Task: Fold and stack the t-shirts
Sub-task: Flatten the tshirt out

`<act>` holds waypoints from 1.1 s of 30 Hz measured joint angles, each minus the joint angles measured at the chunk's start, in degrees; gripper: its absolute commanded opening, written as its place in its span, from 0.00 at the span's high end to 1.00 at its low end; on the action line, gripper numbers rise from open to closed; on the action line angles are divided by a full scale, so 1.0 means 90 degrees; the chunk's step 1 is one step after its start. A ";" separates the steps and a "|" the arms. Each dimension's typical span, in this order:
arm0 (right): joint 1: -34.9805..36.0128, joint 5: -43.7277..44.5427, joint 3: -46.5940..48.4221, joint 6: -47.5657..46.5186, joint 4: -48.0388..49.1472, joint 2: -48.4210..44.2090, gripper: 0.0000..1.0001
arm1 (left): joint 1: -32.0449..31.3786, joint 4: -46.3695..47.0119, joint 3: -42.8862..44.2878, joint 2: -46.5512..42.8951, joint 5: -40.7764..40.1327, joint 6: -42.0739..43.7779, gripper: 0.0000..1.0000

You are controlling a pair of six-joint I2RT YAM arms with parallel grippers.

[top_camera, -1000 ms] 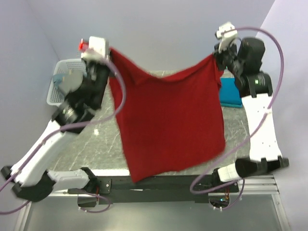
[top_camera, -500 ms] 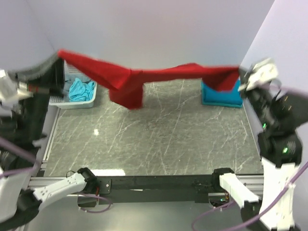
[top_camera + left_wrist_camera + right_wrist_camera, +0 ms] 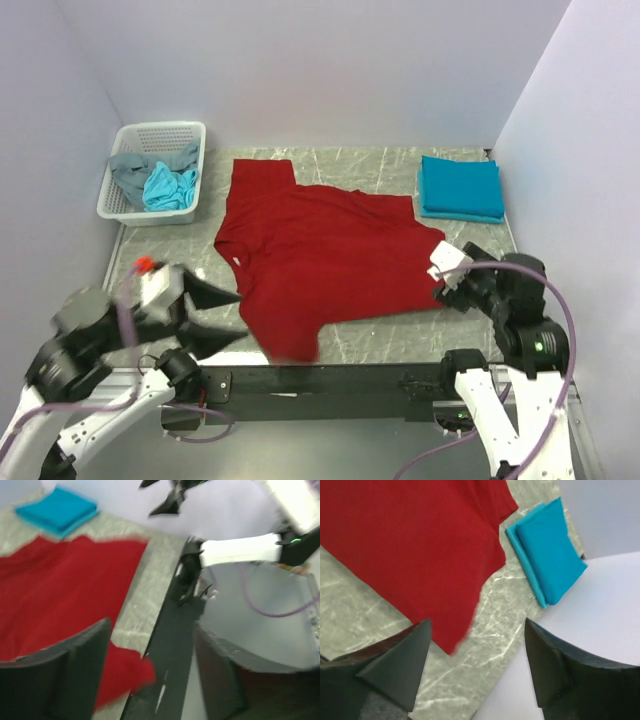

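Lying spread across the middle of the table (image 3: 180,250): dark red t-shirt (image 3: 320,255), held by neither arm. Left gripper (image 3: 240,313) gapes wide, empty, at its near-left corner. Right gripper (image 3: 476,625) likewise, off its right edge. Folded teal t-shirt (image 3: 460,187) sits far right.

Four t-shirts (image 3: 320,255) (image 3: 460,187) (image 3: 125,170) (image 3: 168,188), one basket (image 3: 160,127), two arms (image 3: 90,345) (image 3: 525,330)

Centre: dark red t-shirt (image 3: 320,260), matt soft cloth. Upper right: folded teal-blue t-shirt (image 3: 460,187), matt cloth. Upper left: white basket (image 3: 160,135), plastic mesh. Beneath: table (image 3: 170,255), grey veined stone-look top, smooth, faintly glossy.
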 measured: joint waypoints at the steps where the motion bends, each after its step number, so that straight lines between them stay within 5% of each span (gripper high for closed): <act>1: 0.0000 -0.0015 0.0044 -0.0083 -0.0131 -0.0102 0.17 | 0.0000 -0.0012 0.0019 -0.0194 0.0141 -0.0104 0.21; 9: 0.0000 -0.0595 0.0294 -0.0002 0.0010 0.0486 0.14 | -0.0007 0.0554 0.0646 -0.0279 -0.0668 -0.0231 0.22; 16: 0.0015 -0.1462 0.0146 0.1124 0.1175 0.3036 0.35 | 0.0000 0.1428 0.0126 0.2414 -0.2074 -0.0775 0.19; 19: 0.0112 -0.1314 0.0041 0.1756 0.1819 0.4330 0.44 | 0.0029 0.1821 -0.0265 0.3699 -0.2220 -0.1168 0.33; 23: 0.0476 -0.0855 0.0087 0.2378 0.2327 0.5581 0.73 | 0.0041 0.2409 -0.0789 0.5161 -0.2161 -0.1608 0.45; 28: 0.0925 0.0070 0.0556 0.2970 0.2776 0.7031 0.77 | 0.0068 0.2851 -0.0731 0.6659 -0.2501 -0.1848 0.64; 33: 0.1239 0.0840 0.0911 0.3223 0.2980 0.7847 0.80 | 0.0279 0.2863 0.0136 0.8145 -0.3203 -0.2028 0.71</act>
